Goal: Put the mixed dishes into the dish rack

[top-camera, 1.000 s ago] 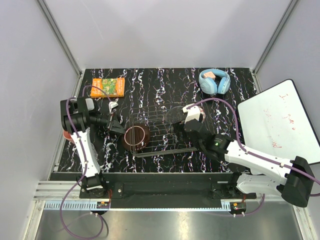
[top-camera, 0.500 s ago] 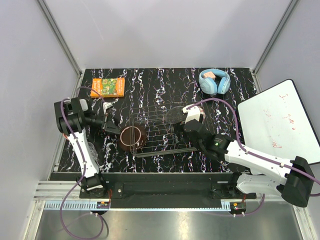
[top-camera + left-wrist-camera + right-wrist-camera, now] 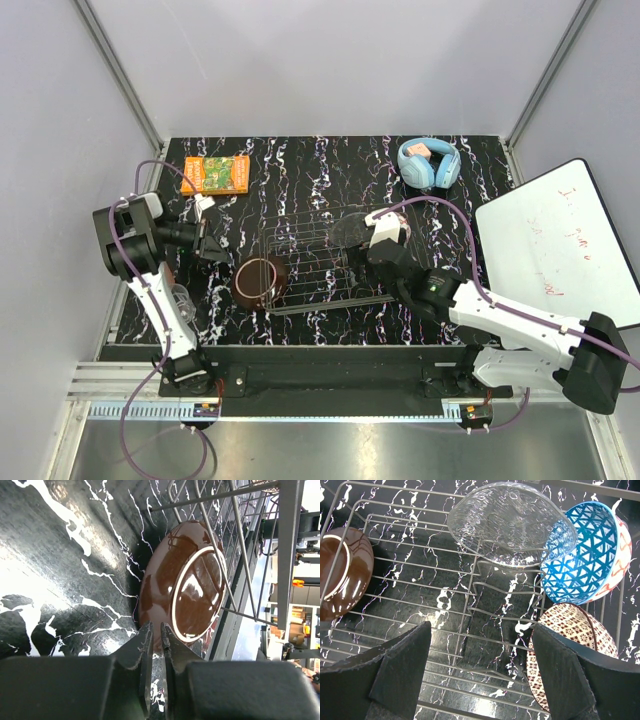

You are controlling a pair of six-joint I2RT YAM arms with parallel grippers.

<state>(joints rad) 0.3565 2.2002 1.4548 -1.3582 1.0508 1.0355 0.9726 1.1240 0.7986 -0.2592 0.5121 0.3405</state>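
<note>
The left gripper (image 3: 156,630) has drawn back leftward, fingers nearly pressed together and empty, leaving the brown bowl (image 3: 185,585) upside down at the dish rack's (image 3: 310,262) left end. The right gripper (image 3: 481,630) stays spread wide above the rack.

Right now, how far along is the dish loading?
Done: the clear glass bowl, blue patterned bowl and beige patterned bowl stand in the dish rack. In hand: nothing; the left fingers are nearly shut and empty beside the brown bowl, which lies upside down at the rack's edge, and the right fingers hang open above the rack. Left: a clear glass, it seems, outside the rack on the left.
</note>
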